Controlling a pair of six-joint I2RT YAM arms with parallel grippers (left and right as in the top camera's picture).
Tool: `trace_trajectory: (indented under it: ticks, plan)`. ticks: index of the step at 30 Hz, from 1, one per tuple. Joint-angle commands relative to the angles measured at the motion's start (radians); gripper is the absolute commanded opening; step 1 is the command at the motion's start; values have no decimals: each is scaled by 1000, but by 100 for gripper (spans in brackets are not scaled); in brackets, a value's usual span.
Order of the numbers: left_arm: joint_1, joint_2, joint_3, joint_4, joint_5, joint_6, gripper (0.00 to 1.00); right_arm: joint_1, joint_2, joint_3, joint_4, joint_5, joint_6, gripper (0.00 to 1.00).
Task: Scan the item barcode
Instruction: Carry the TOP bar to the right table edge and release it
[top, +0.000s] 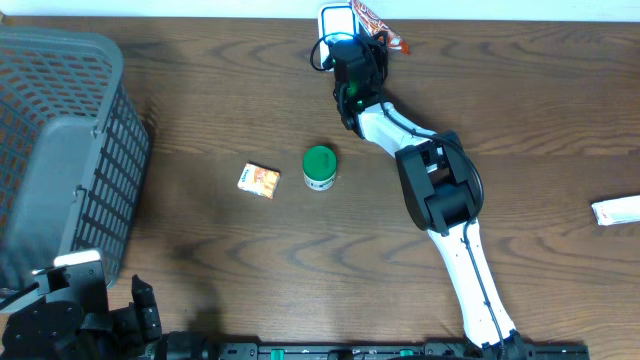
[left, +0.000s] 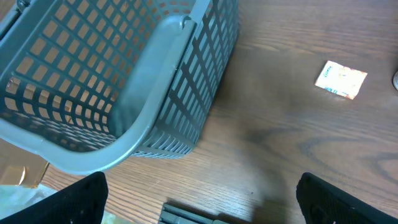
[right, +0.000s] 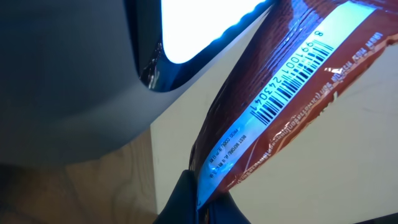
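Snack wrapper (right: 280, 93): up at the scanner (top: 335, 20), held off the bench (top: 200, 120), just beside the lit window, blue glow catching one edge.
Right claw (right: 196, 202): clamped tight on the wrapper's lower end, nothing else in it.
Left claw (left: 202, 202): spread wide, holding nothing, well away from the scanner, close to the basket (left: 124, 93).
Handling: looks like thin crinkly film, light and floppy. Glossy too, so probably slippery and prone to glare. Likely to sag or twist beyond the pinch, and the contents may crush, so no hard squeeze on the body.
Where to grip: on the flat sealed end, as now, clear of the barcode (right: 292, 81); a pinch over the bars would hide them.
Long axis: in the right wrist view, slanting up and away from the pinch, alongside the scanner's window. In the overhead view, free end poking out past the scanner toward the bench's far edge.
Barcode: white strip running along that long axis, digits readable, face turned to the wrist camera. Whether squarely toward the window, cannot tell.
Also on the bench: green-lidded tub (top: 319, 168) and small packet (top: 259, 180), both well apart from the scanner, untouched.
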Motion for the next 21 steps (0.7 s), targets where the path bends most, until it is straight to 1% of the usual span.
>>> trace_trajectory:
  ticks: [1, 2, 3, 4, 5, 8, 10, 12, 15, 17, 18, 19, 20, 21]
  plan:
    - [4, 0, 5, 0, -9, -13, 97, 0, -117, 15, -132, 27, 90, 1]
    - [4, 0, 5, 0, -9, -12, 97, -2, -178, 15, -269, 27, 146, 1]
    - [4, 0, 5, 0, -9, -13, 97, -8, -262, 15, -449, 10, 237, 1]
    - [4, 0, 5, 0, -9, -12, 97, -11, -289, 15, -505, 0, 272, 1]
    - [4, 0, 5, 0, -9, -13, 97, -18, -374, 15, -663, -39, 403, 1]
    - [4, 0, 5, 0, -9, -12, 97, -38, -526, 15, -1005, -106, 705, 1]
    - [4, 0, 5, 0, -9, -12, 97, -75, -600, 15, -1248, -171, 932, 1]
    - [4, 0, 5, 0, -9, -12, 97, -151, -637, 15, -1463, -287, 1106, 1]
    - [4, 0, 5, 0, -9, -12, 97, -278, -636, 10, -1626, -365, 1251, 1]
    - [4, 0, 5, 0, -9, -13, 97, -386, -634, -17, -1650, -365, 1355, 1]
    - [4, 0, 5, 0, -9, -13, 97, -427, -634, -34, -1648, -365, 1384, 1]
    - [4, 0, 5, 0, -9, -13, 97, -500, -634, -69, -1642, -361, 1426, 1]
    - [4, 0, 5, 0, -9, -13, 97, -590, -632, -126, -1633, -319, 1500, 1]
    - [4, 0, 5, 0, -9, -13, 97, -624, -632, -151, -1630, -300, 1524, 1]
